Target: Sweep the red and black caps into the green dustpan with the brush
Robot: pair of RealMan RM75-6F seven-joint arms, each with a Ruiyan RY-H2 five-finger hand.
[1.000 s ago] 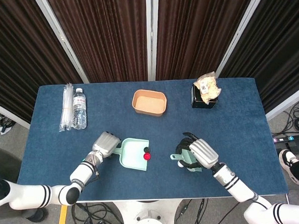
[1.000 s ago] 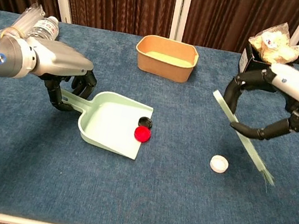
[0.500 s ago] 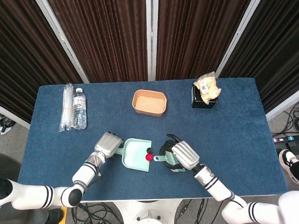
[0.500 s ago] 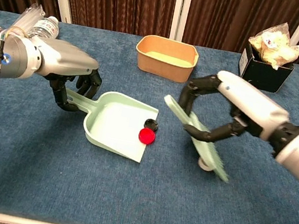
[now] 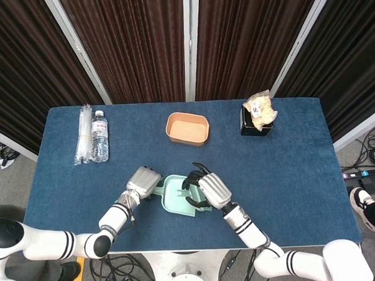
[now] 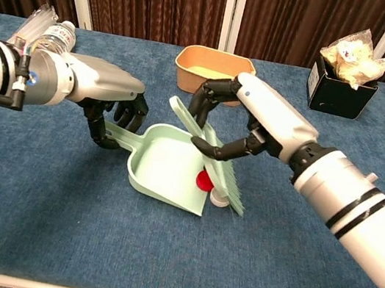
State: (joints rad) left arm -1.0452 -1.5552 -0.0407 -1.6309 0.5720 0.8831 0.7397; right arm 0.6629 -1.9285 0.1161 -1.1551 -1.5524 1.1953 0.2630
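Note:
My left hand [image 6: 112,111] [image 5: 143,180] grips the handle of the green dustpan [image 6: 163,163] [image 5: 175,197], which lies flat on the blue table. My right hand [image 6: 253,117] [image 5: 211,188] holds the pale green brush [image 6: 204,140] tilted over the pan's open edge, bristles down at its right lip. The red cap [image 6: 204,181] sits at the pan's mouth, just behind the bristles. A white cap [image 6: 220,200] lies against the lip under the bristles. The black cap is hidden behind the brush.
A tan paper box [image 6: 214,73] stands behind the dustpan. A black box holding a snack bag [image 6: 340,88] is at the back right. A water bottle [image 5: 99,135] and a clear bundle [image 5: 83,142] lie at the back left.
My right hand has swept the brush leftward across the table to the dustpan's mouth, dragging the white cap with it. My left hand and the dustpan have shifted a little to the right.

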